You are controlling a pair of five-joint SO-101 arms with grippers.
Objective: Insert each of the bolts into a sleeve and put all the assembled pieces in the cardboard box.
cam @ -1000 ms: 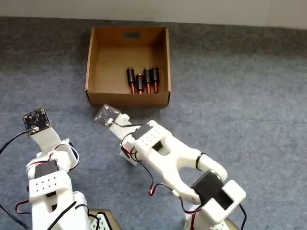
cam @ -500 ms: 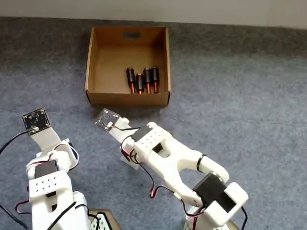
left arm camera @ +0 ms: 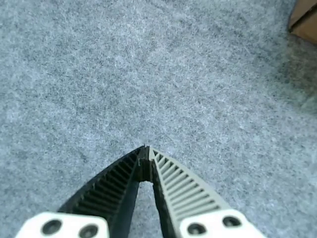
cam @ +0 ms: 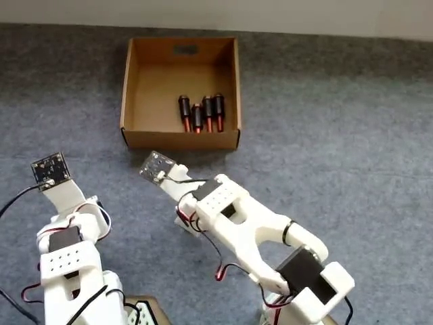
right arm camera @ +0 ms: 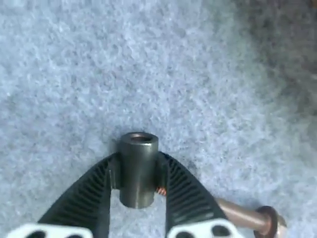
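The right claw [right arm camera: 138, 166] clamps a sleeve [right arm camera: 137, 173]; a bolt [right arm camera: 245, 214] lies just beside one finger. The left claw [left arm camera: 146, 151] is closed and empty over carpet [left arm camera: 148, 74]. Ahead of both, the box [cam: 135, 88] holds four assembled pieces [cam: 201, 113].

Both arms have white printed shells. The left arm [cam: 67, 265] and right arm [cam: 247, 220] have plates with rows of small holes, and the right arm carries a black servo block [cam: 301, 269]. Red and black cables [cam: 218, 273] loop past the joints. Each wrist has a square circuit board [cam: 51, 169]. The left pincer [left arm camera: 146, 151] has one black ribbed finger [left arm camera: 111, 186] and one grey [left arm camera: 181, 186]. Both fingers of the right pincer [right arm camera: 138, 159] are black and ribbed.
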